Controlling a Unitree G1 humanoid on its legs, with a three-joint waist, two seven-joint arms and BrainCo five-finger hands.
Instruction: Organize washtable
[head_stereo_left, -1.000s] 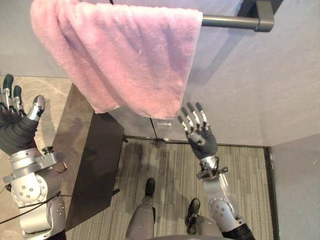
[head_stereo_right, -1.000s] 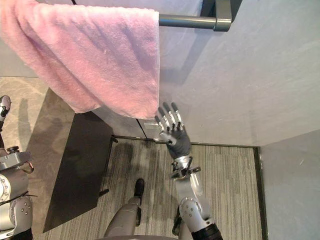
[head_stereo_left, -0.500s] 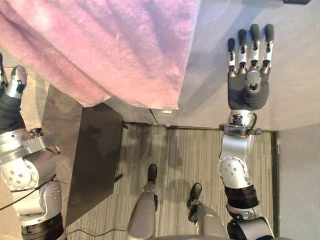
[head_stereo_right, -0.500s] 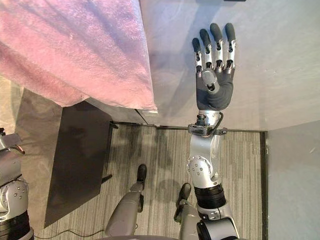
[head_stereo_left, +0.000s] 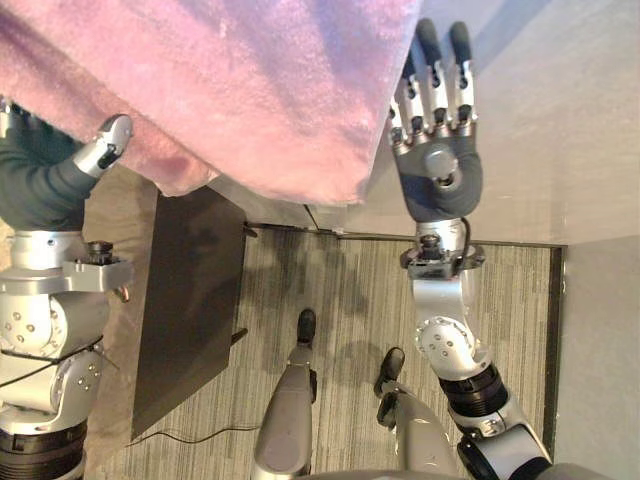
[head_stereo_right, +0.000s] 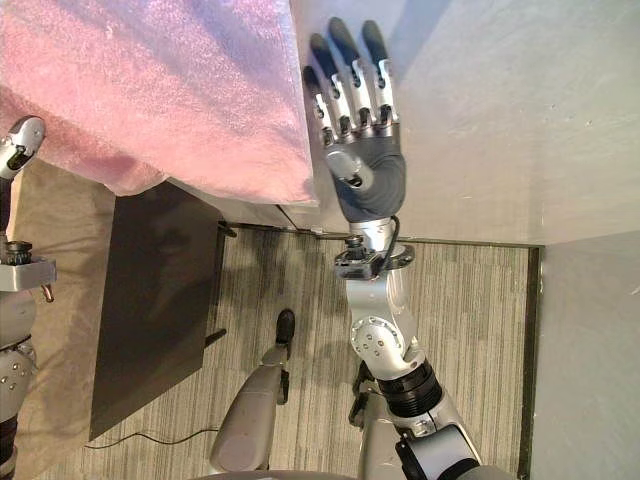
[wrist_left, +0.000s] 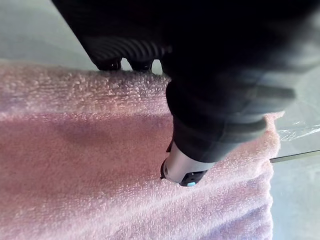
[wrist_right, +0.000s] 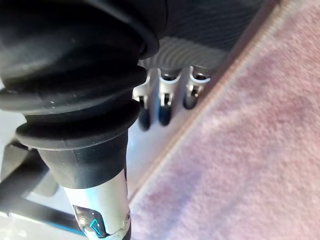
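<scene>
A pink towel (head_stereo_left: 250, 90) hangs in front of me against a grey wall. My left hand (head_stereo_left: 40, 185) is up at its lower left edge, the thumb (wrist_left: 182, 170) lying on the front of the cloth (wrist_left: 90, 150) while the fingers pass behind it, hidden. Raised at the towel's right edge, my right hand (head_stereo_left: 440, 180) shows its palm, fingers straight and close together. In the right wrist view those fingers (wrist_right: 162, 107) lie just beside the towel's hem (wrist_right: 240, 150), apart from it.
A dark towel rail (wrist_right: 20, 185) runs past the right hand. The grey wall (head_stereo_left: 560, 120) stands close behind both hands. Below are a dark flat panel (head_stereo_left: 190, 300) and striped carpet (head_stereo_left: 340, 300).
The camera has tilted. My right hand rose, then moved left to the towel's right edge. My left hand came in to the towel's lower left, its thumb now on the cloth.
</scene>
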